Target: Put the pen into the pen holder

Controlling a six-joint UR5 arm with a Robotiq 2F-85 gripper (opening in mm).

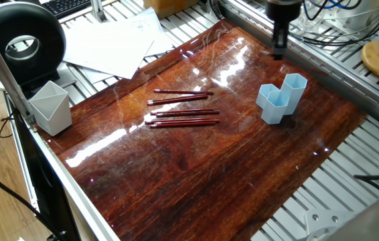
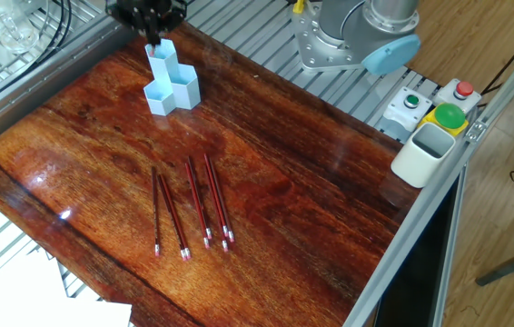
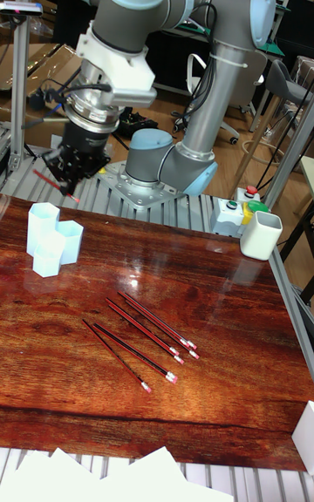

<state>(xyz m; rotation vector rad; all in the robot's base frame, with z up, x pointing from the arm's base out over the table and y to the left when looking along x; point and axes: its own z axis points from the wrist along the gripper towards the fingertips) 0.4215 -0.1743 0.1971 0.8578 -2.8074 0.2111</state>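
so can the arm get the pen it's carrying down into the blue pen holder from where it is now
Probably yes. The end effector holds a pen above and beside the pen holder, whose tubes are open at the top with nothing over them. The pen is tilted, though, which could catch a rim.

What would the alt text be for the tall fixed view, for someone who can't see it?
A grey UR5 arm holds its gripper, clamped on a red pen, above a light blue pen holder on a glossy wooden table. Five more red pens lie loose mid-table, and a white cup stands at the right edge.
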